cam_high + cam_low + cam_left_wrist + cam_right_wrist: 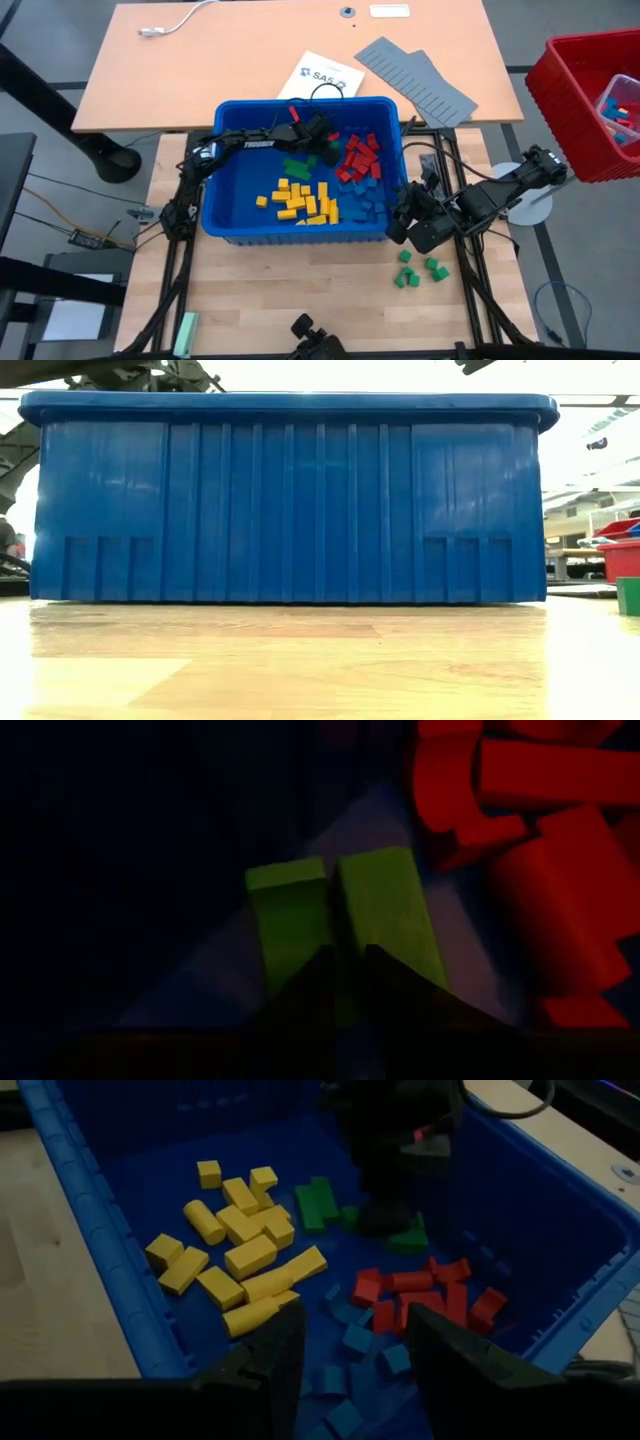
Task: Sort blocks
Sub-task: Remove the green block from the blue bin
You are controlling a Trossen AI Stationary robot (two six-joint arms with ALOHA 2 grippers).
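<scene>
The blocks lie sorted by colour on the floor of a blue bin [300, 103]: yellow [300, 200], red [358, 158], blue [372, 203] and green [296, 165]. My left gripper [328, 146] reaches down into the bin between the green and red blocks. In its wrist view its fingers [346, 960] stand almost together, pointing at the seam between two green blocks [290, 915] [385, 905], with red blocks [540, 870] beside them. My right gripper [350, 1342] hangs open over the bin's near right corner [398, 225], holding nothing. My left gripper has its nearly shut fingertips [372, 965] at the near ends of the two green blocks, slanting down from the bin's left. Green shows in the thin slit between the fingers. I cannot tell whether the tips touch the blocks, which lie flat on the bin floor.
Several green blocks [418, 270] lie on the table right of the bin's near corner. A red bin [590, 100] stands at far right, grey ridged panels [415, 80] and a paper [318, 75] behind the blue bin, and a pale green bar [186, 333] at near left.
</scene>
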